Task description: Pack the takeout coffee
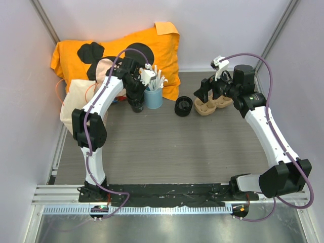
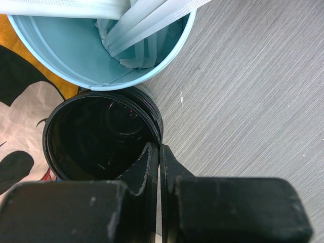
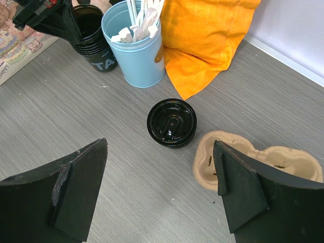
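The takeout coffee (image 2: 96,147) is a stack of nested black cups with white lettering on its side (image 3: 98,55). It stands on the table just left of the blue cup (image 1: 153,97). My left gripper (image 2: 160,149) is shut on its rim, one finger inside and one outside, and reaches down onto it from above (image 1: 135,98). My right gripper (image 3: 160,143) hangs open and empty over bare table. It is near a squat black lidded piece (image 3: 172,123) and a cardboard cup carrier (image 3: 202,157), touching neither.
The blue cup (image 3: 136,55) holds white sticks and touches the black cups. An orange printed cloth (image 1: 162,45) lies at the back. A beige printed bag (image 1: 76,101) sits at the left. The squat black piece (image 1: 184,106) and the carrier (image 1: 215,105) sit mid-right.
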Available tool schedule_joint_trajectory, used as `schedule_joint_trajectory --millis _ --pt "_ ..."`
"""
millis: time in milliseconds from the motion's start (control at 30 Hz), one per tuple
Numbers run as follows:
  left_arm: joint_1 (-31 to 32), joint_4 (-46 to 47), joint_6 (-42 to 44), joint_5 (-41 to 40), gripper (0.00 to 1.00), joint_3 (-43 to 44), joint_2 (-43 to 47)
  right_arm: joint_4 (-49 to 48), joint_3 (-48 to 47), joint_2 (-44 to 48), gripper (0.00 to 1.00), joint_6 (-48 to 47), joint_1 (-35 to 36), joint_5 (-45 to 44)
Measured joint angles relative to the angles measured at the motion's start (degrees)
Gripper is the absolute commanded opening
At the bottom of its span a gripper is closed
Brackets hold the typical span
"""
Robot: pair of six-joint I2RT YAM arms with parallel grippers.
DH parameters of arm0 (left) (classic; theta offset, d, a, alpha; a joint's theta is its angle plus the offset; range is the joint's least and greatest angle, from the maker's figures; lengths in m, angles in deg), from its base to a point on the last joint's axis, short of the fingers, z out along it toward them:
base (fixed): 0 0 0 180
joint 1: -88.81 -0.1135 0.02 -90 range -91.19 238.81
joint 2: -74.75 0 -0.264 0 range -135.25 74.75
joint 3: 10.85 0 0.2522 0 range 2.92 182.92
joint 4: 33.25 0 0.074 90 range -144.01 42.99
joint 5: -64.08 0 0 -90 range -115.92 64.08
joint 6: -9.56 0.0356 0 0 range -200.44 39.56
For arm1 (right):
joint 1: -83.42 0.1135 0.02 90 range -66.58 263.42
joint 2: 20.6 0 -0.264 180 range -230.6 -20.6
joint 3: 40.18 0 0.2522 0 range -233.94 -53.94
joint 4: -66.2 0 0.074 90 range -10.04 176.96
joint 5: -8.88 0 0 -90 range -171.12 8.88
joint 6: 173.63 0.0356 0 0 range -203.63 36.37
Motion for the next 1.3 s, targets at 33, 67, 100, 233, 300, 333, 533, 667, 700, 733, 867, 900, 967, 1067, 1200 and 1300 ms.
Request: schedule_joint_trajectory --millis 33,67,100,233,300,333,533,667,700,733,867,900,967,1067,1200,1300 --pt "0.00 0.00 -0.02 -0.02 0.05 0.00 0.00 0.00 0.00 0.00 0.90 0.00 0.00 0.00" --pt "0.00 0.00 -0.02 0.00 0.06 0.00 0.00 0.00 0.00 0.00 0.90 0.00 0.00 0.00" --pt "0.00 0.00 -0.02 0.00 0.05 0.00 0.00 0.00 0.00 0.00 0.90 0.00 0.00 0.00" --pt "0.00 -0.02 -0.04 0.02 0.06 0.00 0.00 0.00 0.00 0.00 0.90 0.00 0.00 0.02" --pt "0.00 -0.02 -0.07 0.02 0.08 0.00 -0.02 0.00 0.00 0.00 0.90 0.00 0.00 0.02" --pt "0.00 -0.04 -0.09 0.04 0.08 0.00 -0.02 0.00 0.00 0.00 0.90 0.00 0.00 0.02" --pt "0.00 -0.11 -0.28 0.11 0.09 0.00 -0.42 -0.13 0.00 0.00 0.90 0.00 0.00 0.02" --pt "0.00 -0.24 -0.37 0.17 0.09 0.00 -0.63 -0.31 0.00 0.00 0.90 0.00 0.00 0.02" --pt "0.00 -0.26 -0.44 0.26 0.10 0.00 -0.74 -0.33 0.00 0.00 0.90 0.00 0.00 0.02" --pt "0.00 -0.31 -0.46 0.37 0.10 0.00 -0.85 -0.33 0.00 0.00 0.90 0.00 0.00 0.02" --pt "0.00 -0.44 -0.50 0.44 0.13 0.00 -1.14 -0.33 0.00 0.00 0.90 0.00 0.00 0.02" --pt "0.00 -0.44 -0.52 0.44 0.13 0.00 -1.16 -0.33 0.00 0.00 0.90 0.00 0.00 0.02" --pt "0.00 -0.48 -0.55 0.44 0.14 0.00 -1.20 -0.33 0.00 0.00 0.90 0.00 0.00 0.02" --pt "0.00 -0.76 -0.66 0.44 0.18 0.17 -1.33 -0.33 0.00 0.00 0.90 0.00 0.00 0.02" --pt "0.00 -1.16 -1.07 0.55 0.19 0.46 -1.40 -0.33 0.00 0.02 0.89 0.00 0.00 0.02" --pt "0.00 -1.29 -1.29 0.61 0.19 1.05 -1.42 -0.35 0.00 0.02 0.90 0.00 0.00 0.02"
